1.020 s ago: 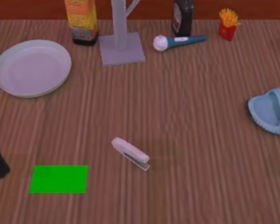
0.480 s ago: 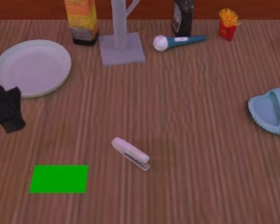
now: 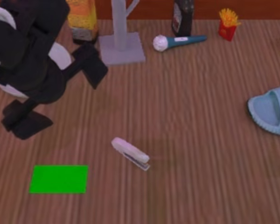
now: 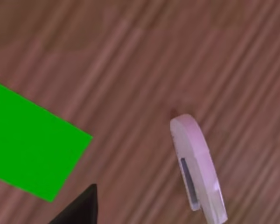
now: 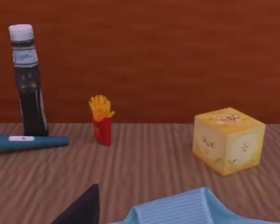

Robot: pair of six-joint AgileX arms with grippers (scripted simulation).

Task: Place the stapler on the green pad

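Your left gripper (image 3: 56, 95) hangs wide open above the table's left, short of the stapler (image 3: 130, 153), lying free beside the green pad (image 3: 59, 178).

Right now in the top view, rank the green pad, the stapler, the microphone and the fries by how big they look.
1. Green pad, clearly the largest.
2. Microphone and stapler: similar lengths, too close to rank.
3. Fries, the smallest.

Wooden table (image 3: 200, 140) with stapler (image 3: 130, 153), green pad (image 3: 59, 179)
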